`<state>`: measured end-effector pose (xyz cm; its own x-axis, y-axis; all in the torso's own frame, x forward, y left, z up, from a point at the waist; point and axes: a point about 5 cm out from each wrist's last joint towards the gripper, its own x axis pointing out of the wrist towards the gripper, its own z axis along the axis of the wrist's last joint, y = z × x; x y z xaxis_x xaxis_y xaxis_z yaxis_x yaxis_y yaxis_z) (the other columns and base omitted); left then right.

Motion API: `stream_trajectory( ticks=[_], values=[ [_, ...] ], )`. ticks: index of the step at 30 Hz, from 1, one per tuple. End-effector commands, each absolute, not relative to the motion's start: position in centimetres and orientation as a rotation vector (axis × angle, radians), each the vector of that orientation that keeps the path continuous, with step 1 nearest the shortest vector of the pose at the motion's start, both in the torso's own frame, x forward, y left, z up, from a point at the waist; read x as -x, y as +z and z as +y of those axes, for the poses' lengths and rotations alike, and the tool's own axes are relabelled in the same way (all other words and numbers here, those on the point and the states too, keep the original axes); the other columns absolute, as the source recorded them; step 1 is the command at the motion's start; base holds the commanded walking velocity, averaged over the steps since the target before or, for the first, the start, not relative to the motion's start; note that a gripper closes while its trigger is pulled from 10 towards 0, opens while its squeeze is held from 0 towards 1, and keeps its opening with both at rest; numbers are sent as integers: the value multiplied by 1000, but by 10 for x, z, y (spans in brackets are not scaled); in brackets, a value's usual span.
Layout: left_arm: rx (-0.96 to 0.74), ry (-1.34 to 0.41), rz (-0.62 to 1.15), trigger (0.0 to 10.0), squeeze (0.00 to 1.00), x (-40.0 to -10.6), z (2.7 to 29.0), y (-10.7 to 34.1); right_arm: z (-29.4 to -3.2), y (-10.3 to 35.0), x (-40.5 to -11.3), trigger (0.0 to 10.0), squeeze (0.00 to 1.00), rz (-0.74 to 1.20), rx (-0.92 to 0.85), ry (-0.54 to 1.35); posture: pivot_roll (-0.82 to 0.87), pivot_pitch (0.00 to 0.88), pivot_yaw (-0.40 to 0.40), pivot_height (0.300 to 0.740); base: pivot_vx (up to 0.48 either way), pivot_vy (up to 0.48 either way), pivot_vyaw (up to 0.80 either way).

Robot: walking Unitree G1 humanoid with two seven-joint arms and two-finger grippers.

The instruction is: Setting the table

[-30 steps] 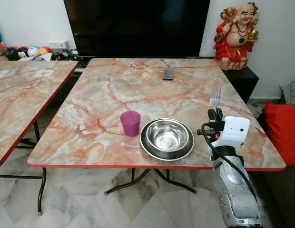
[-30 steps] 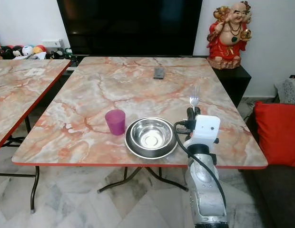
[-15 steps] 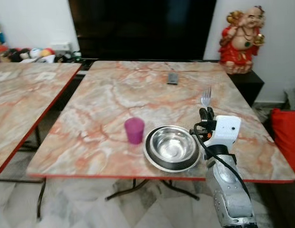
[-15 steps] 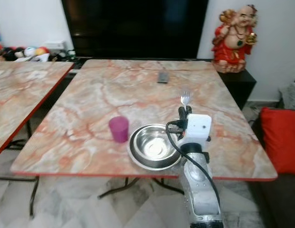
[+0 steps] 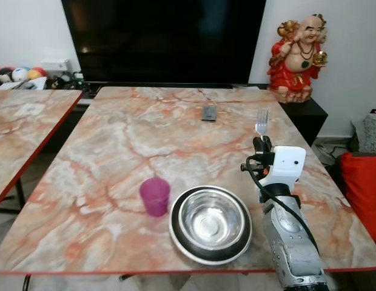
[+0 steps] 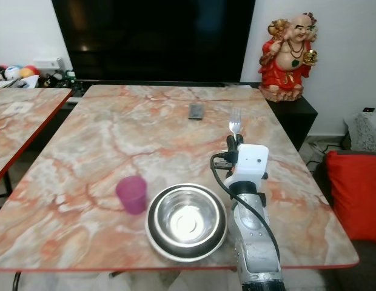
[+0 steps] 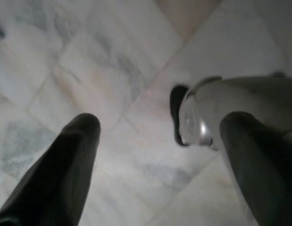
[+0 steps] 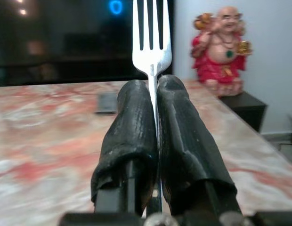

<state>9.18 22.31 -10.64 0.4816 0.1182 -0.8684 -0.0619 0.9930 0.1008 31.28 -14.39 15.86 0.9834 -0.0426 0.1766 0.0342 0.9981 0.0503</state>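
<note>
My right gripper (image 8: 153, 117) pinches the fork (image 5: 261, 123); it should probably land flat beside the bowl (image 5: 211, 224).

Closer view of the marble table (image 5: 115, 151), bowl (image 5: 211, 223) now farther from the fork-holding right gripper (image 5: 261, 143).

Our right gripper (image 5: 261, 143) is pinched tight on a fork (image 5: 261, 123) (right of middle); our left gripper (image 7: 155, 136) hangs spread wide.

One fork (image 5: 262, 123), one cup (image 5: 154, 196), one bowl (image 5: 211, 221) (plate (image 5: 176, 233) beneath), two tables (image 5: 115, 145).
</note>
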Motion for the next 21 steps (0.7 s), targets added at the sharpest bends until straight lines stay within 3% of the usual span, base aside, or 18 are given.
stream_trajectory(
  ticks=[1, 14, 15, 16, 21],
  values=[
    [-43, 107, 1083, 10000, 0, -86, 221, -108, -145, 164, -314, 10000, 0, -196, -48, -50, -2, 0, 4, 740, 326, 0, 0],
    [-43, 107, 1083, 10000, 0, -86, 221, -108, -146, 164, -314, 10000, 0, -195, -47, -51, -2, 0, 4, 740, 326, 0, 0],
    [-48, 87, 1086, 10000, 0, -87, 221, -108, -176, 140, -320, 10000, 0, 25, 29, -161, -8, 0, 22, 740, 0, 0, 0],
    [-49, 81, 1087, 10000, 0, -87, 221, -108, -185, 133, -321, 10000, 0, 88, 48, -195, -8, 0, 22, 740, 0, 0, 0],
    [-52, 76, 1088, 10000, 0, -87, 222, -108, -185, 128, -319, 10000, 0, 116, 38, -209, -7, 0, 21, 740, 0, 0, 0]
  ],
)
